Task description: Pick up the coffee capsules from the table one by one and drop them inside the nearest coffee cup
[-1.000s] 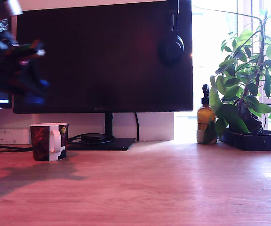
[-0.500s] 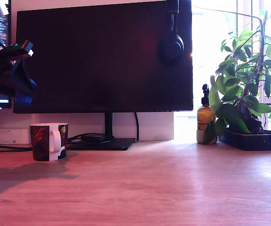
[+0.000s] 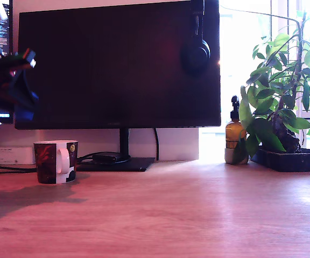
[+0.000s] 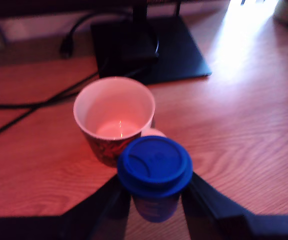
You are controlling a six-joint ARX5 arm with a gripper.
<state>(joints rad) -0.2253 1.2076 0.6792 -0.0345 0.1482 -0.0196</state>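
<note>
Between the gripper (image 4: 155, 200) fingers, the blue capsule (image 4: 155, 172) is clamped, held in the air above the worktop (image 4: 244, 125) and just beside the empty mug (image 4: 115, 120), near the worktop's back edge.

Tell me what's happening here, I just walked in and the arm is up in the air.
The arm holds a blue capsule between its fingers, up above the table. The gripper sits high at the exterior view's left, above and to the left of the mug. In the wrist view the mug's opening looks empty, and the capsule is beside it rather than centred over it. Nothing has been dropped in yet.
</note>
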